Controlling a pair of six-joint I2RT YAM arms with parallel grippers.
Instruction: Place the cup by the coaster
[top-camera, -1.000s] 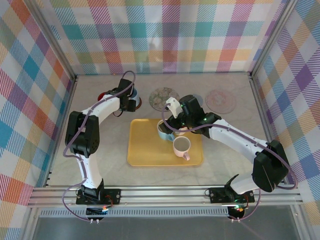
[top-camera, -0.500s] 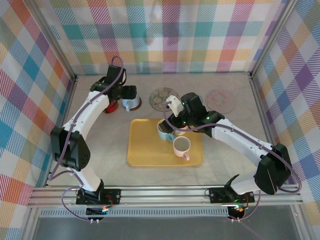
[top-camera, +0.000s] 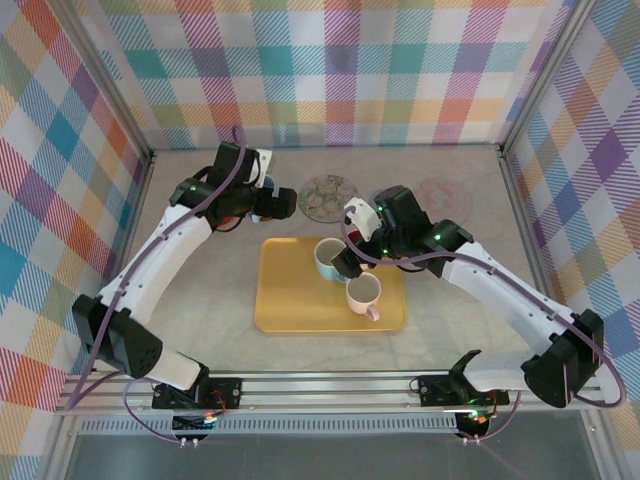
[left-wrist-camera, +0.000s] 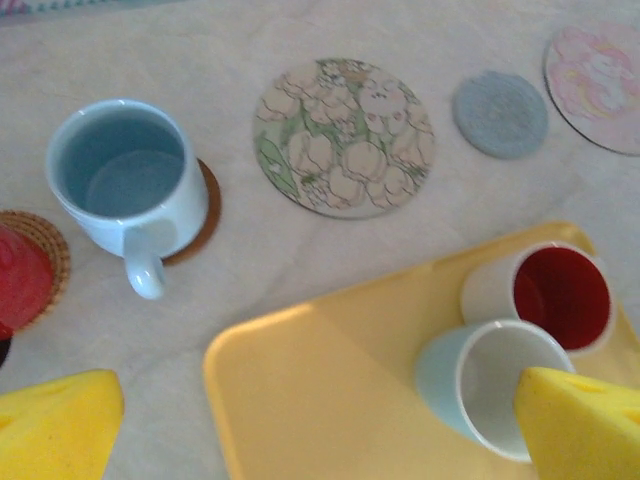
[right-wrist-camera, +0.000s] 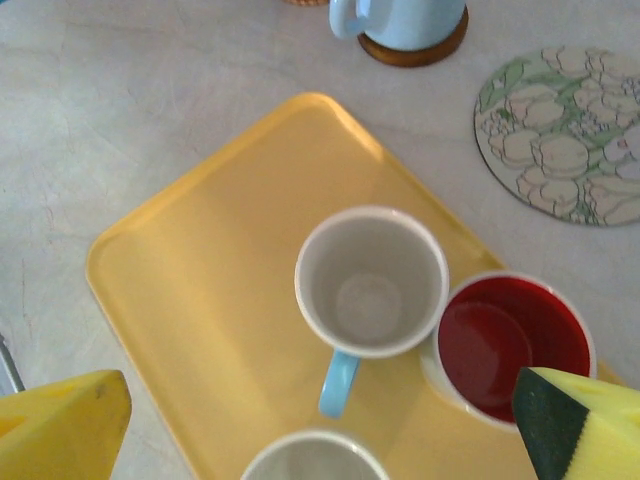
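Note:
A blue mug (left-wrist-camera: 122, 178) stands on a brown coaster (left-wrist-camera: 207, 203) at the back left. On the yellow tray (top-camera: 290, 300) a light-blue cup with a white inside (right-wrist-camera: 370, 280) (top-camera: 326, 256) touches a white cup with a red inside (right-wrist-camera: 512, 338). A pinkish cup (top-camera: 364, 292) stands near the tray's front. My left gripper (top-camera: 278, 205) (left-wrist-camera: 320, 440) hangs open above the table between the blue mug and the tray. My right gripper (top-camera: 350, 258) (right-wrist-camera: 320, 430) is open above the light-blue cup, holding nothing.
A floral coaster (top-camera: 328, 197) (left-wrist-camera: 345, 137), a small grey coaster (left-wrist-camera: 499, 113) and a pink coaster (top-camera: 442, 203) lie in a row behind the tray. A red cup on a woven coaster (left-wrist-camera: 20, 275) sits left of the blue mug. Checked walls close in the table.
The left arm has risen. The right gripper has shifted slightly right and higher over the tray's cups.

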